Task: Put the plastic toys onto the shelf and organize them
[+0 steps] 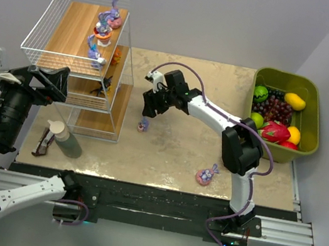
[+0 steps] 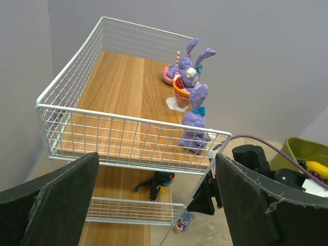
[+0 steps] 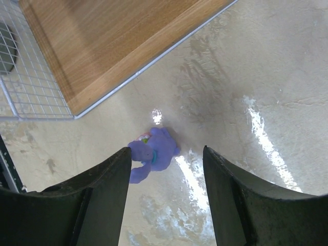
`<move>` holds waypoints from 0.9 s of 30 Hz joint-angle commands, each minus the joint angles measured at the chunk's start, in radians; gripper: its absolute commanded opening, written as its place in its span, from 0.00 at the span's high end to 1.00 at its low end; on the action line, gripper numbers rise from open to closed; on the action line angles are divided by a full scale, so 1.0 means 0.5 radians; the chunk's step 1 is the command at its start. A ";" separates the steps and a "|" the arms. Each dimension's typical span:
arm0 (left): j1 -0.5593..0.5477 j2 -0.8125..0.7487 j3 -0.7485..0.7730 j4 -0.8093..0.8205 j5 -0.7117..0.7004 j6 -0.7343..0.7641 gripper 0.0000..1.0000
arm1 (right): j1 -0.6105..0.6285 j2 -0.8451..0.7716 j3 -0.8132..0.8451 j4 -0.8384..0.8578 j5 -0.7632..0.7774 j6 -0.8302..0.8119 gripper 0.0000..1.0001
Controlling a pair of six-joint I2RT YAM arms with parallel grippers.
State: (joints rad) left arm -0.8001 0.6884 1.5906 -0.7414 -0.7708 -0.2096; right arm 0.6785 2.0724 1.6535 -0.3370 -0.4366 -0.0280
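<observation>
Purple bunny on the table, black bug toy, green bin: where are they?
purple bunny (image 3: 154,154): right wrist view, its body.
black bug toy (image 2: 155,184): left wrist view, its back.
green bin (image 1: 282,75): top view, its far rim.

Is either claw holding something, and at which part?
Nothing is held. The right claw is open over the purple bunny toy, with gaps on both sides; the left claw is open and empty.
</observation>
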 commanded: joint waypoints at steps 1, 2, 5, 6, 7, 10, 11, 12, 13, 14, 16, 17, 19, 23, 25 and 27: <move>-0.004 0.013 0.022 0.029 -0.023 -0.035 0.01 | -0.001 -0.116 0.009 0.057 -0.041 0.142 0.40; -0.007 0.013 0.022 0.029 -0.023 -0.035 0.00 | -0.001 -0.123 0.009 0.060 -0.041 0.206 0.40; -0.007 0.004 0.013 0.026 -0.023 -0.044 0.00 | 0.008 -0.138 -0.009 0.094 -0.090 0.323 0.40; -0.004 0.001 0.010 0.026 -0.023 -0.047 0.01 | 0.014 -0.147 -0.027 0.106 -0.105 0.329 0.40; -0.004 0.004 0.003 0.026 -0.020 -0.047 0.01 | 0.027 -0.153 -0.036 0.134 -0.115 0.332 0.40; -0.004 0.007 0.006 0.026 -0.014 -0.047 0.00 | 0.045 -0.123 -0.030 0.149 -0.102 0.344 0.41; -0.004 0.010 0.003 0.026 -0.014 -0.047 0.00 | 0.048 -0.110 -0.021 0.152 -0.105 0.378 0.41; -0.007 0.010 0.009 0.026 -0.011 -0.044 0.00 | 0.051 -0.095 0.000 0.149 -0.090 0.393 0.43; -0.004 0.010 0.007 0.026 -0.008 -0.047 0.01 | 0.051 -0.077 0.003 0.171 -0.069 0.448 0.45; -0.004 0.010 0.013 0.026 -0.005 -0.047 0.00 | 0.051 -0.077 0.003 0.186 -0.026 0.476 0.46; -0.007 0.001 0.013 0.026 -0.002 -0.053 0.00 | 0.054 -0.071 -0.003 0.232 0.051 0.543 0.51; -0.004 0.001 0.010 0.019 -0.002 -0.053 0.01 | 0.051 -0.064 -0.006 0.244 0.057 0.571 0.53; -0.004 0.001 0.013 0.016 -0.002 -0.056 0.00 | 0.051 -0.031 0.016 0.254 0.063 0.623 0.61; -0.004 0.001 0.016 0.016 0.001 -0.056 0.01 | 0.063 0.031 0.058 0.226 0.042 0.660 0.73; -0.004 -0.005 0.019 0.016 0.001 -0.056 0.00 | 0.067 0.055 0.095 0.184 0.042 0.657 0.78; -0.004 -0.005 0.016 0.016 0.001 -0.056 0.01 | 0.073 0.095 0.126 0.162 0.042 0.660 0.81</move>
State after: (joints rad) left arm -0.8001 0.6880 1.5906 -0.7418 -0.7704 -0.2249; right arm 0.7059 2.0903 1.6535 -0.2523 -0.4286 0.2726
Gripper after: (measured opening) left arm 0.994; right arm 0.220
